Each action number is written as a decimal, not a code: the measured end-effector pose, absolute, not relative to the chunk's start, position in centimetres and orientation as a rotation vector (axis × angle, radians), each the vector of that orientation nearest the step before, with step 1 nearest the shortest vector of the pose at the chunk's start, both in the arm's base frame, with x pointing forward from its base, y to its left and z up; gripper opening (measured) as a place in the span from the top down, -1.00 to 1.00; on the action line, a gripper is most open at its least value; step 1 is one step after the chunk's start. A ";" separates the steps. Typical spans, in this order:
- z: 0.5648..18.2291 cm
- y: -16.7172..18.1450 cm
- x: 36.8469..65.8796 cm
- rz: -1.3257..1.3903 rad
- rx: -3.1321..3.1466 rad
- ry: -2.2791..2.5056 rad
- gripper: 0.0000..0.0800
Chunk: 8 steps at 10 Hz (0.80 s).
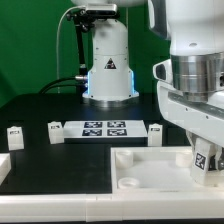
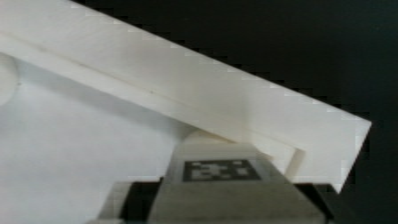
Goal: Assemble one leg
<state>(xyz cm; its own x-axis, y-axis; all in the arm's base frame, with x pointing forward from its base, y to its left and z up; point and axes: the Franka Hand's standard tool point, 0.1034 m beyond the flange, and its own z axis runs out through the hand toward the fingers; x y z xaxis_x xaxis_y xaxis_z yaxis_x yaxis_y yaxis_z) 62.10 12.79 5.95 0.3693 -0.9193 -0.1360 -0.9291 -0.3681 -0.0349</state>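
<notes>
My gripper [image 1: 203, 147] is shut on a leg [image 1: 204, 158], a small white post with a black-and-white tag. It holds the leg upright at the far corner of the large white panel [image 1: 150, 170], on the exterior view's right. In the wrist view the leg [image 2: 217, 170] sits between my dark fingers [image 2: 150, 198], its tagged face showing. The panel's raised rim [image 2: 178, 85] and corner lie right beyond the leg. The leg's lower end is hidden, so I cannot tell whether it touches the panel.
The marker board [image 1: 103, 128] lies in the middle of the black table in front of the robot base [image 1: 108, 75]. Loose legs stand beside it [image 1: 54, 130] [image 1: 155, 132] and further left [image 1: 15, 133]. A white part [image 1: 3, 165] sits at the left edge.
</notes>
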 end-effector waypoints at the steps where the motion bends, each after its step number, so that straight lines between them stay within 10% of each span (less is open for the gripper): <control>1: 5.9 12.8 62.1 0.145 -2.490 1.729 0.27; 4: 5.9 12.8 62.1 0.141 -2.535 1.658 0.11; 5: 5.9 12.8 62.1 0.140 -2.551 1.634 -0.38; 8: 6.1 12.9 62.3 0.097 -2.821 1.078 -0.60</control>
